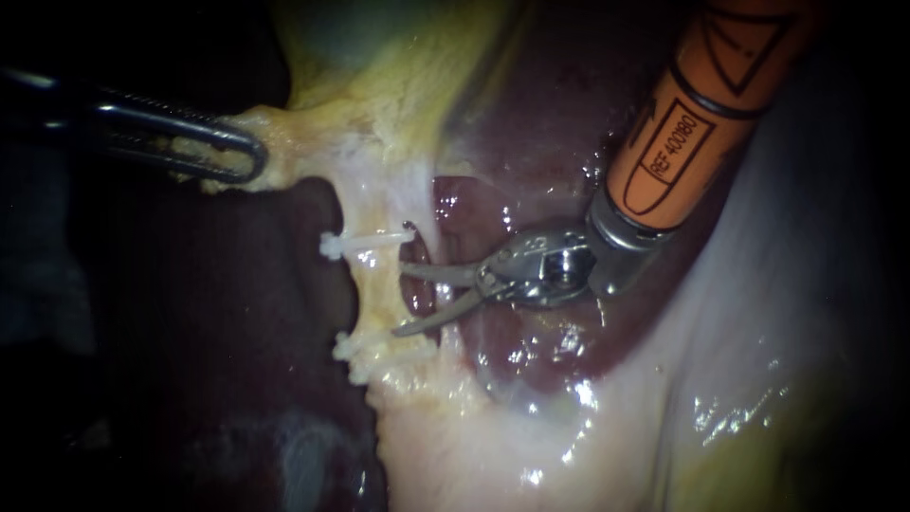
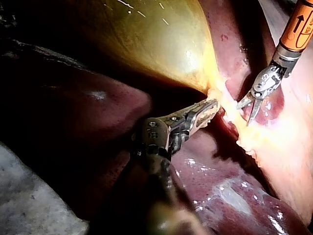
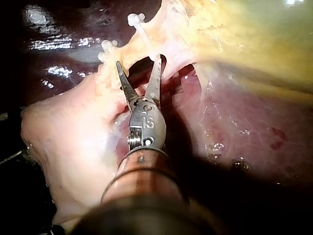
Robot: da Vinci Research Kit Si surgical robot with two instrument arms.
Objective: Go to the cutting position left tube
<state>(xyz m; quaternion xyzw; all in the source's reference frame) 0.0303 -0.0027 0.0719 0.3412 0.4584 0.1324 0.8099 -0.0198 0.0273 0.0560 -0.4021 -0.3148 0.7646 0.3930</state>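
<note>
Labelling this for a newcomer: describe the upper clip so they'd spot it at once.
From the yellow gallbladder, follow the pale tube downward. The upper clip is the first white bar across it, just above the open jaws of the right instrument. It sits alone; the other clips lie together farther down.

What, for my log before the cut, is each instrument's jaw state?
Left instrument: shut on pale tissue by the gallbladder.
Right instrument: open, holding nothing.

I see the dark red liver (image 1: 540, 114), wet and glistening. The yellow-green gallbladder (image 2: 146, 39) lies against it, with pale tissue (image 1: 664, 408) spreading beside the liver.
</note>
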